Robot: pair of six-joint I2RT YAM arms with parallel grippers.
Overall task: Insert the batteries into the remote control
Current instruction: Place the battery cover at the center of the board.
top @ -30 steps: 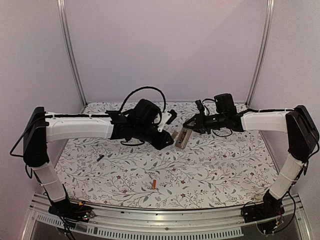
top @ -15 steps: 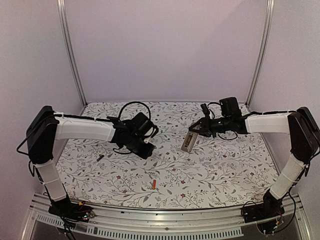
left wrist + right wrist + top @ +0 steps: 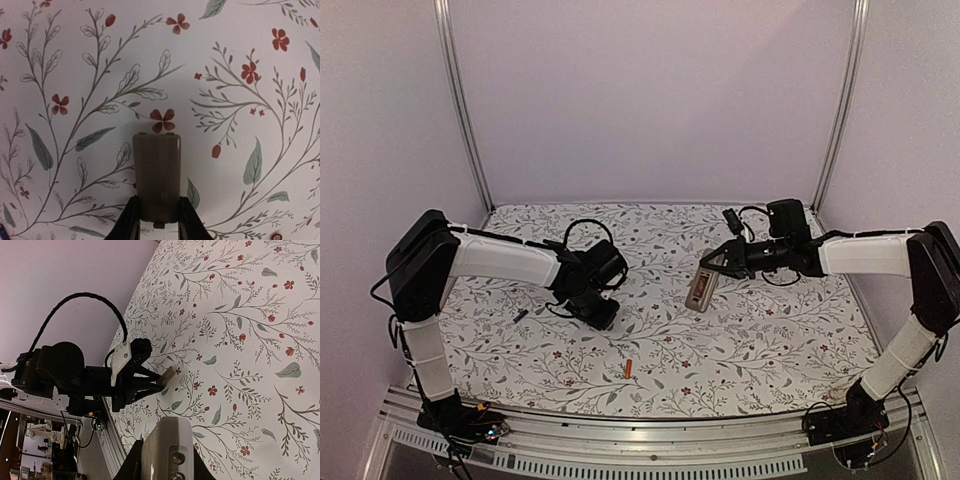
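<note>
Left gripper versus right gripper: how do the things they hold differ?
The left gripper pinches a flat grey cover, low over the cloth; the right gripper holds the thicker remote control, hanging end-down, raised higher. Both are shut on their loads.

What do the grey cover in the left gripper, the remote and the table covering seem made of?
Grey cover: likely moulded plastic, matte, with small tabs on its far edge.
Remote control: probably plastic, smooth with a slight sheen, light glinting on its edge.
Table covering: printed floral sheet, matte; cloth or vinyl unclear.
</note>
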